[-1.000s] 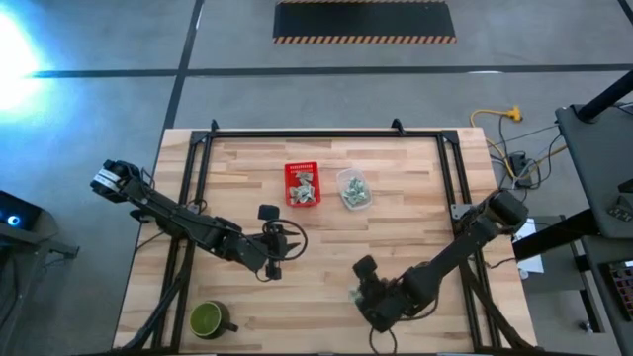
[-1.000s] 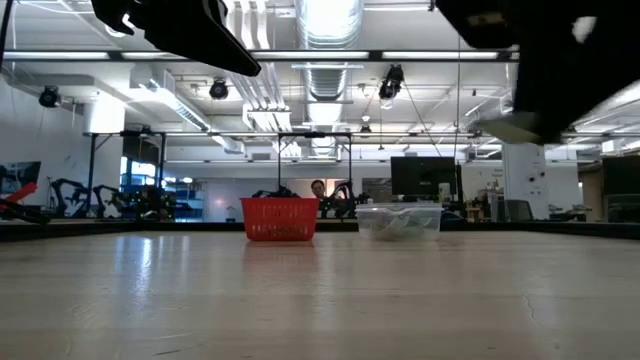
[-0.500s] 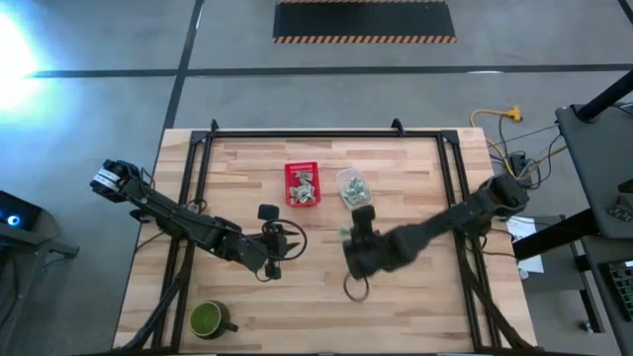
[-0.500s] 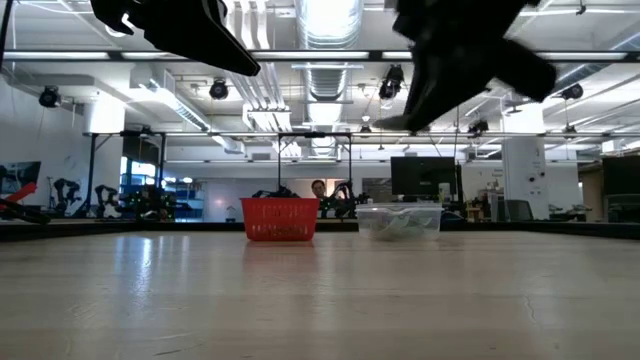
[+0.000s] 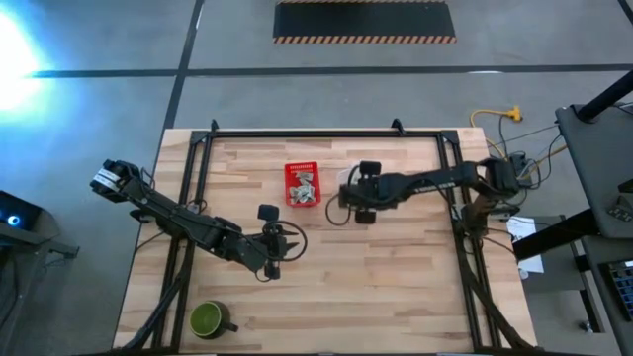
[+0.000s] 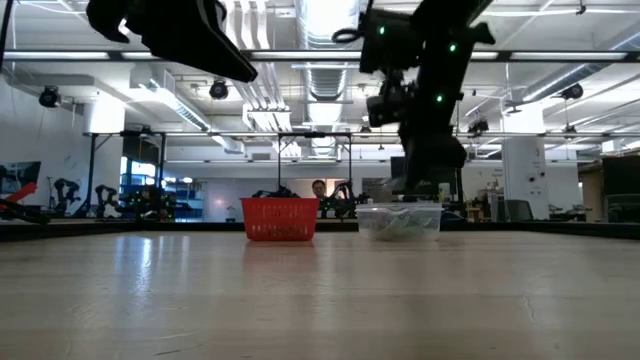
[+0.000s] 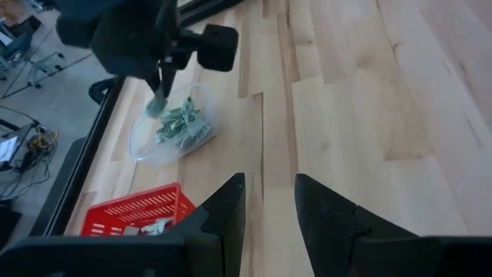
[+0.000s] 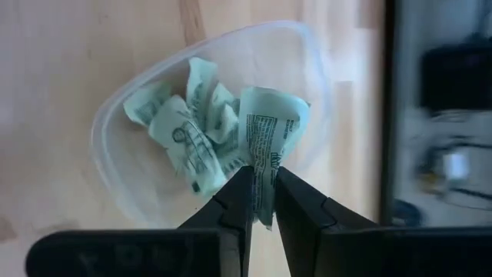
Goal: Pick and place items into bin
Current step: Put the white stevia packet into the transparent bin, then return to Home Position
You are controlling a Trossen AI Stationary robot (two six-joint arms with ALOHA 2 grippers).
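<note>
Red basket (image 5: pixel 303 185) already holds a few pieces; more wrappers (image 8: pixel 196 131) lie in the clear tub (image 8: pixel 108 123) beside it on the table (image 5: pixel 396 287). Right gripper (image 8: pixel 261 201), above the tub, pinches one wrapper (image 8: pixel 270 131), its print too small to read. Left gripper (image 7: pixel 269 201) waits near table centre, fingers narrowly apart, empty.

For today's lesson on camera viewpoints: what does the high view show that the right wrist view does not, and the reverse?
Only the high view shows the red basket, the green mug, the waiting left gripper over the middle of the table, and the whole table. Only the right wrist view shows the right gripper shut on a crumpled wrapper above the clear tub of wrappers. Both show the right gripper and the wooden tabletop.
</note>
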